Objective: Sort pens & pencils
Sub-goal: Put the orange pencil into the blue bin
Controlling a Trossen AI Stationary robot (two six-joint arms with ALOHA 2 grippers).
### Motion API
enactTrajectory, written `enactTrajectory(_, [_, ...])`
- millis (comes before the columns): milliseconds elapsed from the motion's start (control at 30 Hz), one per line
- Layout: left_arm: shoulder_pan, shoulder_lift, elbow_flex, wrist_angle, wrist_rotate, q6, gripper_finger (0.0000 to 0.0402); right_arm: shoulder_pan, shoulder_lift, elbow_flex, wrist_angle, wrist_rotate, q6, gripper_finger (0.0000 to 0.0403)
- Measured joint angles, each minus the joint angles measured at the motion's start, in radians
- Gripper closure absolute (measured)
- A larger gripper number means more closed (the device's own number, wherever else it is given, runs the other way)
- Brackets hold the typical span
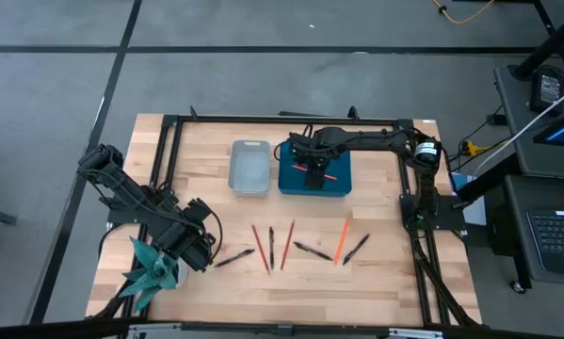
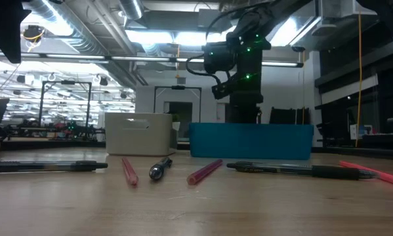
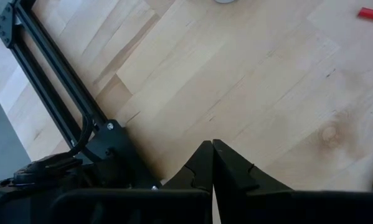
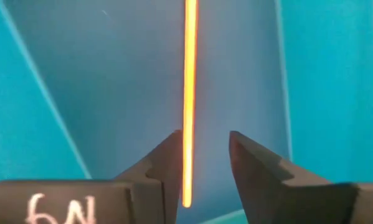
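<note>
Right pincer [image 4: 203, 168], parted around an orange pencil [image 4: 189, 74], hangs inside the blue bin [image 1: 340, 184]; grey bin [image 1: 249, 168] beside. Left pincer [image 3: 212, 163] closed, empty, over the bench [image 1: 376, 273].

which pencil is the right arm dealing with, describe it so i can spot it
Start at the two bins at the back of the table: a pale grey bin and, beside it, a blue bin. The right tool hangs over the blue one, jaws apart. The orange-red pencil lies between them inside that bin; every other pen and pencil lies in the row on the bare wood.
</note>
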Motion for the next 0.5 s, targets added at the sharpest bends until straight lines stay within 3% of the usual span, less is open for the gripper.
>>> enactTrajectory(333, [0.0, 0.0, 0.0, 0.0, 0.0, 0.0, 0.0401, 0.051, 0.0, 0.158, -0.216, -0.013, 0.078, 0.0278])
enactTrajectory(500, [0.0, 0.0, 0.0, 0.0, 0.0, 0.002, 0.0401, 0.103, 0.0, 0.228, -0.322, -0.071, 0.144, 0.0278])
